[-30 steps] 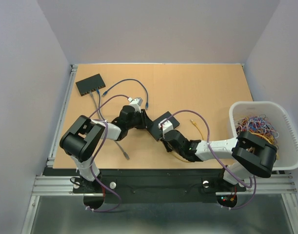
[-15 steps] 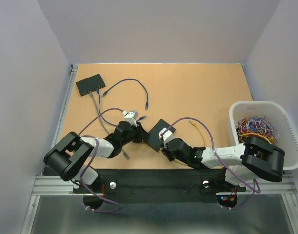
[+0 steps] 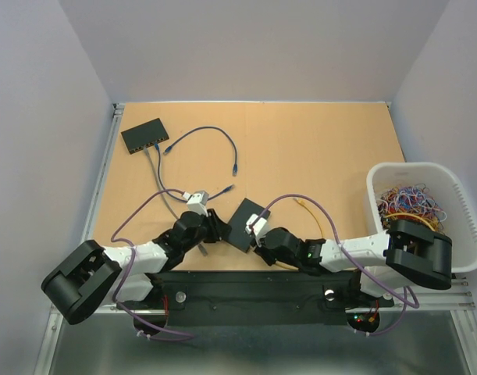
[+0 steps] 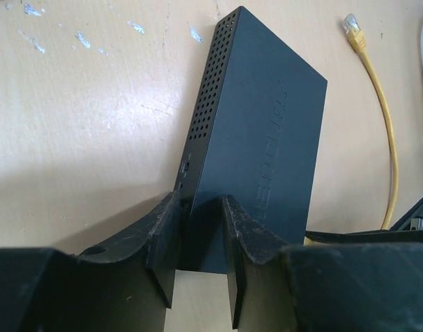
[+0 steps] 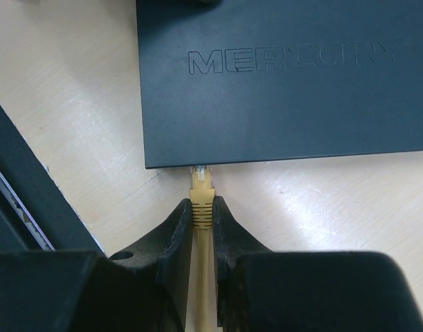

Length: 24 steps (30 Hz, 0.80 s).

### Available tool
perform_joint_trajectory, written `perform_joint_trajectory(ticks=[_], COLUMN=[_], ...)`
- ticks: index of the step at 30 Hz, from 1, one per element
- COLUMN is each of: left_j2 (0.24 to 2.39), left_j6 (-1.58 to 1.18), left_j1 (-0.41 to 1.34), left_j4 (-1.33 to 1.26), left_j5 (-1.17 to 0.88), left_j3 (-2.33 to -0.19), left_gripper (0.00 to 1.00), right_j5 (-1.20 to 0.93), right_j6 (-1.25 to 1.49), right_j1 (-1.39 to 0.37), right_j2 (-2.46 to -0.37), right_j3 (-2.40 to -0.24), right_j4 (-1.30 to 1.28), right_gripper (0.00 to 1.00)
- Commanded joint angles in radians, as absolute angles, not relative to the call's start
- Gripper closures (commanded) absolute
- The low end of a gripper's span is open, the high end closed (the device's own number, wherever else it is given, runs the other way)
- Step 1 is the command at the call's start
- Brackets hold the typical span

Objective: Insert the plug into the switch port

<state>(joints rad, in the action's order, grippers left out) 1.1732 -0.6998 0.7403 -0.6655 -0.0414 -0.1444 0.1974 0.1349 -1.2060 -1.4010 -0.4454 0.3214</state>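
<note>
The black switch [image 3: 243, 219] lies near the table's front edge, between my two grippers. My left gripper [image 4: 201, 228] is shut on its near corner, one finger on each face, and the switch [image 4: 259, 138] stands tilted on edge in the left wrist view. My right gripper [image 5: 202, 220] is shut on the yellow plug [image 5: 202, 200] by its ribbed boot. The plug's clear tip meets the port side of the switch [image 5: 287, 83] and is partly hidden under its top edge. How deep it sits cannot be told.
A second black switch [image 3: 144, 135] with a blue cable [image 3: 222, 144] sits at the back left. The yellow cable [image 3: 315, 215] loops right of my grippers, its free end [image 4: 353, 28] on the table. A white basket [image 3: 457, 183] of cables stands at the right edge.
Both arms have drawn back toward the table's near edge, carrying the switch and the plug down and left with them. Both grips are unchanged.
</note>
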Motion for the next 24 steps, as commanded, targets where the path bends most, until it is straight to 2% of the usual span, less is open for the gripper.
perform_joint_trajectory(ticks=[1,9,17,24], left_j2=[1.169,1.242,1.305,1.304], left_j6=[-0.841,-0.839,-0.854,-0.864], left_j1=[0.877,0.968,1.080,1.086], left_j4=[-0.597,-0.581,-0.580,-0.563], left_j5=[-0.341,-0.319,-0.288,-0.256], left_j3=[-0.110,-0.166,-0.216,-0.224], left_gripper=[0.62,0.61,0.62,0.62], right_j5=[0.160,0.022,0.047,0.097], right_j6=[0.059,-0.028,-0.074,-0.054], right_j1=[-1.212,-1.223,-1.235,-1.235], right_j2=[-1.407,-1.443,-1.506,-1.505], right_j3=[-0.540,-0.629,-0.672,-0.657], right_j4=[0.541,0.531,0.577,0.588], right_gripper=[0.99,1.00,1.00,1.00])
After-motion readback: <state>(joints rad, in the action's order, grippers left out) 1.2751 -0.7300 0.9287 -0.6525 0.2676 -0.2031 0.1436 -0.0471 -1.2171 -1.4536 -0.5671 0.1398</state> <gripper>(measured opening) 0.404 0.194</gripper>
